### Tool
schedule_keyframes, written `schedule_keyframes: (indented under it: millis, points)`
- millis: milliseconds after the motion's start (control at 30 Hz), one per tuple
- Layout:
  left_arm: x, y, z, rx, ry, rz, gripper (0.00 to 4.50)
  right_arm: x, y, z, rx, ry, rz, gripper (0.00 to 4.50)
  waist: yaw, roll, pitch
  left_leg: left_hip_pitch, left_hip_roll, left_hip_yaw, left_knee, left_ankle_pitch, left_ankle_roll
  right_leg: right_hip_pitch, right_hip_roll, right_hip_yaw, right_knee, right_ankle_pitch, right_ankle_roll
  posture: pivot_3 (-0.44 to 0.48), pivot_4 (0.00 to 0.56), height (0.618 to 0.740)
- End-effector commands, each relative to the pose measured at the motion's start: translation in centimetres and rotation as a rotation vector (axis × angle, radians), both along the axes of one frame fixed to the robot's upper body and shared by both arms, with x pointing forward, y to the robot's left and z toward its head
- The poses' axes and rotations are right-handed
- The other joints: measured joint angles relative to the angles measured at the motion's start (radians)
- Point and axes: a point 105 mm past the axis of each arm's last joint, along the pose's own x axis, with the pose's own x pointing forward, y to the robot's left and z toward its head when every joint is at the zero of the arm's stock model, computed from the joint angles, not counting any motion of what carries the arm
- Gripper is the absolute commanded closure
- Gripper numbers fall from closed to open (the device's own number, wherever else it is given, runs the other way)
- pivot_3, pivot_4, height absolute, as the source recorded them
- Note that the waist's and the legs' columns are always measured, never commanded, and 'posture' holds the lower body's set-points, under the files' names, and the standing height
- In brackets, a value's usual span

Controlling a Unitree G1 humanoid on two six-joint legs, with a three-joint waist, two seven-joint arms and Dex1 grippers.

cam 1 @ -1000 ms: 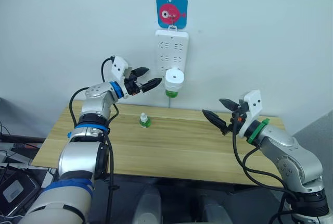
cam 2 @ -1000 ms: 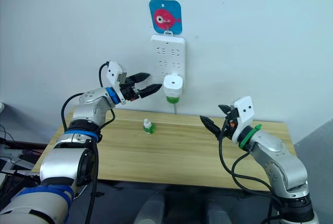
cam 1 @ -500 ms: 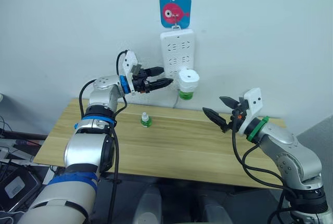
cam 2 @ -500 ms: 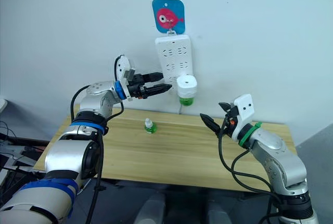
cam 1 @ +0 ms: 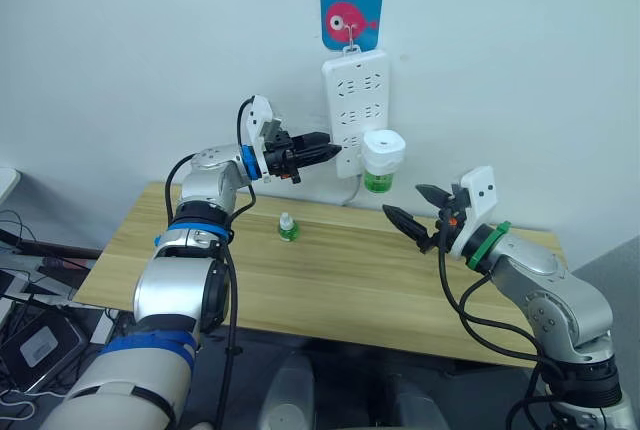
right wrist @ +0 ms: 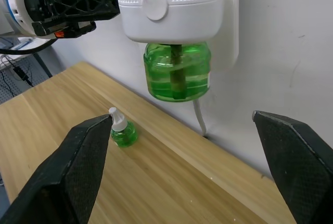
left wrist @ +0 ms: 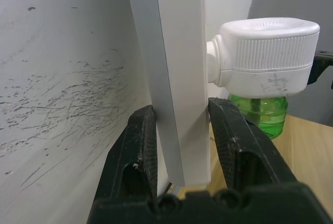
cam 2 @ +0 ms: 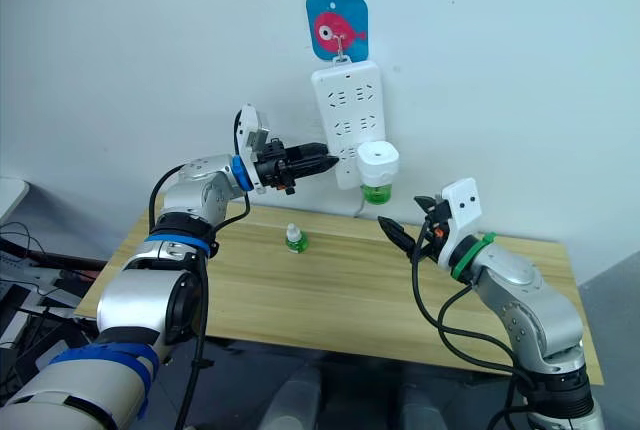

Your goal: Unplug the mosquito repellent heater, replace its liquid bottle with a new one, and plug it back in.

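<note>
Bracing the strip [cam 1: 352, 115] looks like the left gripper's [cam 1: 325, 143] job: its fingers [left wrist: 136, 151] sit one on each side of the strip's left edge, narrow, pinching the plastic body, probably so the strip won't swing off its wall hook when the heater gets pulled. Heater [cam 1: 383, 148] is plugged into the strip's lower right socket, far side of the table [cam 1: 330, 290], with a green bottle [cam 1: 377, 183] screwed in underneath, liquid visible through it. Right gripper [cam 1: 412, 205] hangs below and right of the heater, near it but apart, jaws spread wide and holding nothing; the right wrist view looks straight at the heater [right wrist: 170, 8] between the two fingers, so it seems lined up for a grab on the white body. Spare bottle [cam 1: 287, 228], small, green with a white cap, stands upright on the table left of centre, well clear of both arms, ready for the swap. Fish sticker [cam 1: 350, 17] on the wall above carries the hook. Step in hand, as I read it: unplug, not yet done. Risk: the pull drags the strip if the left pinch slips.
</note>
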Motion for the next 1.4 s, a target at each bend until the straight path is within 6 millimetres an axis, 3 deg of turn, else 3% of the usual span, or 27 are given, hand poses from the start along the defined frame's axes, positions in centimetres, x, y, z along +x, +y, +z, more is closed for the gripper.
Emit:
schedule_keyframes:
  millis: [33, 167, 567, 967, 1400]
  points:
    - [-0.2, -0.9, 2.5, -0.043, -0.071, -0.030, 3.23, -0.6, 0.5, 2.2, 0.011, -0.067, 0.001, 0.00, -0.001, 0.003, 0.013, 0.000, 0.000, 0.000, 0.001, 0.000, 0.000, 0.000, 0.000, 0.000, 0.000, 0.000, 0.000, 0.351, 0.248, 0.740]
    - [-0.5, -1.6, 3.1, -0.063, -0.074, -0.047, 3.23, -0.6, 0.6, 3.1, 0.007, -0.069, -0.049, 0.00, -0.002, 0.010, 0.039, -0.003, 0.000, -0.003, 0.007, 0.000, 0.000, 0.000, 0.000, -0.002, 0.002, -0.003, 0.003, 0.341, 0.276, 0.740]
    - [-0.9, -2.9, 3.9, -0.082, -0.079, -0.077, 3.23, -0.4, 0.8, 6.5, -0.050, -0.179, -0.184, 0.00, -0.003, 0.016, 0.103, -0.005, 0.000, -0.007, 0.008, 0.000, 0.000, 0.000, 0.000, -0.006, 0.001, -0.004, 0.004, 0.305, 0.351, 0.740]
    - [-1.1, -3.8, 4.1, -0.095, -0.091, -0.086, 3.23, -0.4, 3.2, 9.0, -0.152, -0.328, -0.193, 0.00, -0.008, 0.017, 0.121, -0.006, 0.000, -0.008, 0.008, 0.000, 0.000, -0.001, -0.001, -0.007, 0.001, -0.004, 0.004, 0.307, 0.349, 0.740]
    - [-1.4, -3.7, 4.0, -0.089, -0.093, -0.079, 3.23, 0.7, 3.2, 11.8, -0.134, -0.422, -0.272, 0.00, -0.008, 0.017, 0.127, -0.009, 0.000, -0.009, 0.007, 0.000, -0.001, -0.003, -0.001, -0.008, 0.000, -0.004, 0.004, 0.319, 0.330, 0.740]
